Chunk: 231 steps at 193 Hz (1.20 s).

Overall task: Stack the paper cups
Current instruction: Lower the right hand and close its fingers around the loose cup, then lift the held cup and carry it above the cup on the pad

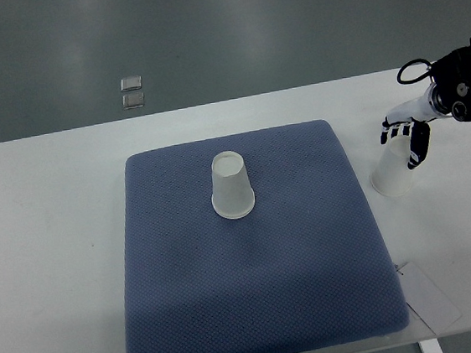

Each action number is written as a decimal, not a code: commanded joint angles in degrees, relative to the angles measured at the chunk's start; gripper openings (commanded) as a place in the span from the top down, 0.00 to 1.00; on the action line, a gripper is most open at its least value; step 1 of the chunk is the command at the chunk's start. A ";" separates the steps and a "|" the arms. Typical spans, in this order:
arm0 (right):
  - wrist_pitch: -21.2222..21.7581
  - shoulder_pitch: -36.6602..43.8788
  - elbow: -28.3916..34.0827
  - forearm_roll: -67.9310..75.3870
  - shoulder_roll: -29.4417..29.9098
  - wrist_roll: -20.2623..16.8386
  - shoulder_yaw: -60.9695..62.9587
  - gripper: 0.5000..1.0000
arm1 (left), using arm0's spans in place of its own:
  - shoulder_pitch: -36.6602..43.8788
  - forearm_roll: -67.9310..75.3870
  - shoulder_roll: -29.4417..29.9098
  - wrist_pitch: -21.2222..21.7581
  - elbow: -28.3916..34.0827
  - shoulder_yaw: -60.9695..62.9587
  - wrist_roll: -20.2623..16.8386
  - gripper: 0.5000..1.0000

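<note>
One white paper cup [232, 185] stands upside down in the middle of the blue padded mat [257, 301]. A second paper cup [392, 173] stands upside down on the white table [57, 246], just right of the mat. My right hand [409, 140] comes in from the right edge and sits over this cup's upper part. Its fingers [396, 133] and thumb are curled around the cup, which still rests on the table. The left arm is not in view.
A white card [430, 298] lies at the mat's front right corner. Two small clear objects [132, 93] lie on the grey floor beyond the table's far edge. A cable loops behind my right wrist [414, 69].
</note>
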 commanded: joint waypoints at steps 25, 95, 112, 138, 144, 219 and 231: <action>-0.07 -0.38 -0.05 -0.02 -0.09 0.00 0.00 0.50 | 0.04 0.00 0.00 0.00 0.00 0.02 -0.01 0.00; 0.11 0.14 -0.05 0.16 -0.44 0.00 0.00 0.68 | 0.04 0.00 0.00 0.00 0.00 0.02 -0.01 0.00; 0.90 0.84 0.13 0.25 -1.14 0.00 0.17 0.68 | 0.04 0.00 0.00 0.00 0.00 0.02 -0.01 0.00; 3.00 6.38 1.80 0.51 -2.81 0.09 0.00 0.67 | 0.04 0.00 0.00 0.00 0.00 -0.07 -0.01 0.00; 3.88 7.52 2.50 0.51 -3.51 0.09 0.00 0.67 | 0.04 0.00 0.00 0.00 0.00 0.02 -0.01 0.00; 13.38 25.37 8.57 1.04 -9.49 0.09 0.44 0.67 | -0.05 0.00 0.00 0.00 0.00 0.02 -0.01 0.00; 15.84 27.21 8.66 0.95 -10.90 0.09 1.40 0.67 | 0.04 0.00 0.00 0.00 0.00 0.02 -0.01 0.00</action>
